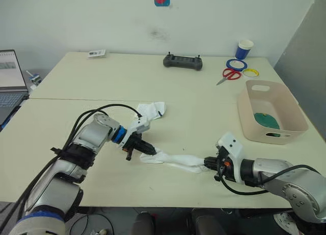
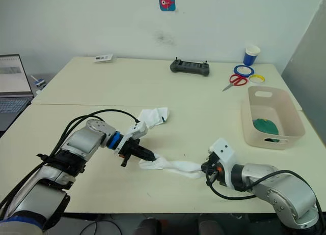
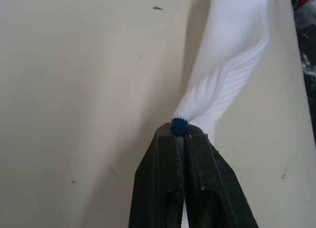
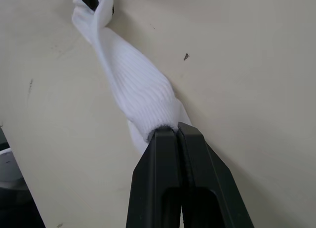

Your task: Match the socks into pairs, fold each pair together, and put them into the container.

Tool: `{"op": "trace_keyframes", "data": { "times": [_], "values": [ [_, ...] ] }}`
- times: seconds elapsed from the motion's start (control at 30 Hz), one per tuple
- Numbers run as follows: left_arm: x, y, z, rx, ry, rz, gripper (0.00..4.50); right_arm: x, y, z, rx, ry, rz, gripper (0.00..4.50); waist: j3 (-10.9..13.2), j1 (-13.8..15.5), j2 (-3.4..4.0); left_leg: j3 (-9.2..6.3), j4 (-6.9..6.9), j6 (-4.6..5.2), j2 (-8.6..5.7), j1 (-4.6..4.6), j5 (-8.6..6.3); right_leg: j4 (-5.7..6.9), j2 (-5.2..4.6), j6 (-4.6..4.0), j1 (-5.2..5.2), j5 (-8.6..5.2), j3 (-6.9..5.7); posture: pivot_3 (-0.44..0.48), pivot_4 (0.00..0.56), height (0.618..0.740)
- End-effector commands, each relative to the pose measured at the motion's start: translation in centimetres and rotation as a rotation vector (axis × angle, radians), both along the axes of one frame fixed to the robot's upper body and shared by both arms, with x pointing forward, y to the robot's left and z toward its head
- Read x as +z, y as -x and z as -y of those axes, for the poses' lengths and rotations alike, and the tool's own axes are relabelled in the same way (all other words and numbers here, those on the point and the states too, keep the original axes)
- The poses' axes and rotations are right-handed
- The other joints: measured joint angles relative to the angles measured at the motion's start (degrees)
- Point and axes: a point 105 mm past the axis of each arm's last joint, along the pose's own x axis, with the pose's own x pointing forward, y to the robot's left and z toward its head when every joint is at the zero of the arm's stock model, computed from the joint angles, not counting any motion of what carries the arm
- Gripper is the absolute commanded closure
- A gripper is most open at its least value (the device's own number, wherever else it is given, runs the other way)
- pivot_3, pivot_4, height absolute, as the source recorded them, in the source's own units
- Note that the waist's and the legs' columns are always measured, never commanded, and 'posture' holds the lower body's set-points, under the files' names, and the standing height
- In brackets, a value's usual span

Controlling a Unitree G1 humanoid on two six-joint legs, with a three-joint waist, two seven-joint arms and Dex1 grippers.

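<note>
A white sock (image 1: 175, 161) is stretched low over the table near its front edge. My left gripper (image 1: 151, 151) is shut on one end of it, where a small navy mark (image 3: 178, 126) sticks out between the fingers. My right gripper (image 1: 208, 164) is shut on the other end, the ribbed cuff (image 4: 155, 120). A second white sock (image 1: 151, 110) lies crumpled just behind my left gripper. The beige container (image 1: 288, 127) stands at the right, with a dark green sock (image 1: 267, 120) inside.
At the back of the table lie a black controller (image 1: 183, 62), red scissors (image 1: 229, 76), blue and yellow tape rings (image 1: 237, 64) and a blue-and-white cup (image 1: 244, 49). A laptop (image 1: 11, 80) sits at the far left. A small card (image 1: 96, 53) lies at the back left.
</note>
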Motion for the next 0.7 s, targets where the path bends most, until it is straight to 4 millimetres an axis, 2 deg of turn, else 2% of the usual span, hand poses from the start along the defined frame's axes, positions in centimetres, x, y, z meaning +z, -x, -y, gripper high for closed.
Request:
{"op": "trace_keyframes", "data": {
  "times": [0.03, 0.2, 0.3, 0.4, 0.53, 0.63, 0.7],
  "values": [
    [0.7, -1.6, -0.4, 0.054, -0.014, 0.046, 4.50, 0.8, -0.8, 0.2, -0.008, 0.015, 0.054, 4.46, 0.0, 0.0, 0.00, 0.00, 0.00, 0.00, 0.00, 0.00, 0.00, 0.01, 0.00, 0.00, 0.00, 0.00, -0.01, 0.000, 0.150, 0.740],
    [0.7, -2.7, -0.6, 0.102, -0.020, 0.075, 4.50, 1.2, -2.6, 1.0, -0.069, 0.030, 0.098, 4.46, 0.0, -0.1, 0.00, -0.01, 0.00, 0.00, -0.01, 0.01, 0.00, 0.01, 0.00, 0.01, 0.02, 0.01, 0.00, 0.000, 0.150, 0.740],
    [1.0, -2.7, -0.3, 0.095, 0.005, 0.082, 4.50, 1.8, -3.7, 1.7, -0.115, 0.047, 0.147, 3.81, 0.0, 0.0, 0.00, -0.01, 0.01, 0.00, -0.01, 0.01, 0.00, 0.02, 0.00, 0.02, 0.02, 0.01, 0.00, 0.000, 0.150, 0.740],
    [1.4, -3.1, -0.5, 0.112, 0.019, 0.137, 4.50, 2.0, -3.8, 2.3, -0.128, 0.072, 0.185, 2.80, 0.0, 0.0, 0.00, -0.01, 0.00, 0.00, -0.01, 0.00, 0.00, 0.01, 0.00, 0.02, 0.01, 0.01, -0.01, 0.000, 0.150, 0.740],
    [3.3, -4.2, -0.5, 0.188, 0.100, 0.260, 3.49, 2.4, -3.4, 3.0, -0.132, 0.125, 0.261, 1.31, 0.0, 0.0, 0.00, -0.03, -0.01, 0.00, -0.01, -0.02, 0.00, -0.01, -0.01, 0.02, 0.00, 0.01, -0.01, 0.000, 0.150, 0.740],
    [4.5, -4.0, -1.0, 0.212, 0.124, 0.305, 2.49, 2.6, -2.8, 3.2, -0.136, 0.134, 0.299, 0.13, 0.0, 0.0, 0.00, -0.03, -0.01, 0.00, 0.00, -0.02, 0.00, -0.01, -0.01, 0.03, 0.01, 0.00, -0.01, 0.000, 0.150, 0.740],
    [5.0, -3.6, -1.4, 0.225, 0.129, 0.317, 1.95, 2.7, -2.3, 3.1, -0.144, 0.127, 0.313, 0.00, 0.0, -0.1, 0.00, -0.04, -0.01, 0.00, 0.00, -0.02, 0.00, 0.00, -0.01, 0.03, 0.00, 0.00, 0.00, 0.000, 0.150, 0.740]
  ]
}}
